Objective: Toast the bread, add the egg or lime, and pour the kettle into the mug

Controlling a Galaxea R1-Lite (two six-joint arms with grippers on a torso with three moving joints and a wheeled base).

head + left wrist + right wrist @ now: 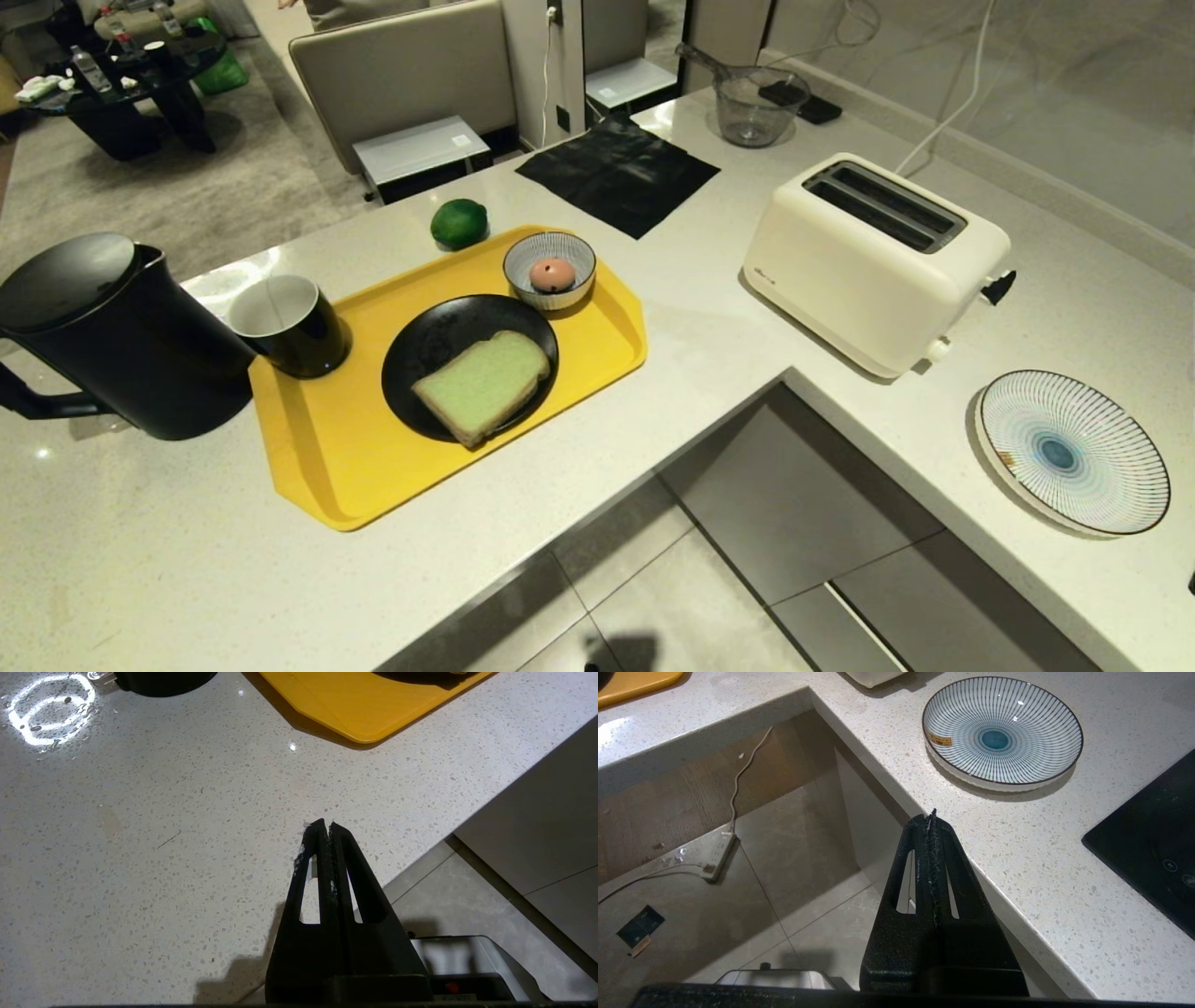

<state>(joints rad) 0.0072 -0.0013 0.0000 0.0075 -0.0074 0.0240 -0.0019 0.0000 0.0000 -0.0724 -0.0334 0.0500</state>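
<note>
Speckled pale tabletop [672,308], L-shaped, fills the head view; neither arm shows there. Yellow tray [345,467] sits w/ its long axis slanting across the left run. On it: black plate [420,350] carrying the bread [483,385], flat, long axis running toward the tray's far right corner; mug [291,324] upright at the tray's left edge; striped bowl [551,268] at the far edge w/ the egg [552,274] inside. Lime [458,223] lies off the tray, just past its far edge. Kettle [103,336] stands left of the mug, handle toward the near-left. Toaster [873,261] and striped plate [1074,453] occupy the right run.

Left wrist view: left end effector [325,828] clenched, empty, over bare tabletop near the front edge.

Right wrist view: right end effector [930,820] clenched, empty, at the tabletop's inner edge near the striped plate.
</note>
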